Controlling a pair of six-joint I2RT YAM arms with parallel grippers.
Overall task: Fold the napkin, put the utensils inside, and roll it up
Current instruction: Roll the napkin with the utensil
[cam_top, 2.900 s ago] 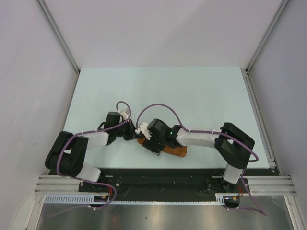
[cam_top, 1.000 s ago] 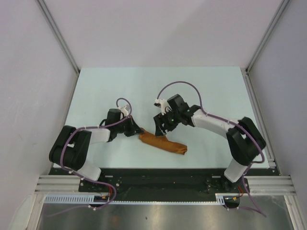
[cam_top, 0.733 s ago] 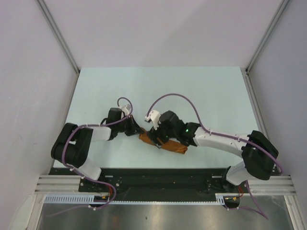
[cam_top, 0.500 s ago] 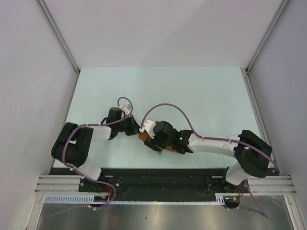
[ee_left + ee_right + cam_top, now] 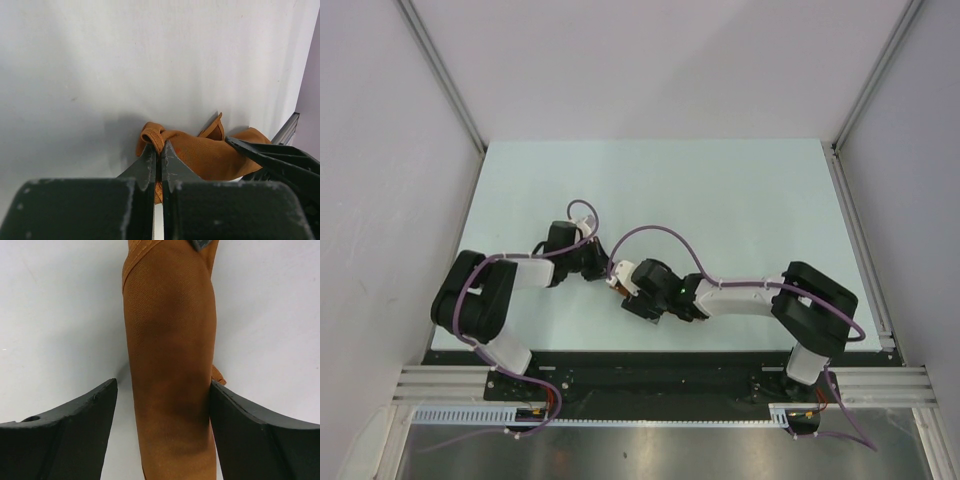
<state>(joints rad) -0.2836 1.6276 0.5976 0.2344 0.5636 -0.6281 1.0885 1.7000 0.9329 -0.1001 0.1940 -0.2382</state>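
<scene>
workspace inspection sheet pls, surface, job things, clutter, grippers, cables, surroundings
surface: pale, flat table.
job's things: napkin rolled into a long bundle; spoon not visible.
clutter: nothing seen.
grippers: left gripper shut on one end of the napkin; right gripper open, one finger on either side of the roll.
cables: purple cables loop up from both arms.
surroundings: plain walls, metal frame posts.

The napkin point(image 5: 170, 365) lies rolled on the table point(image 5: 720, 200), close to its near edge. The left gripper point(image 5: 159, 155) pinches its left end; the right gripper point(image 5: 162, 384) straddles it, one finger at each side.
</scene>
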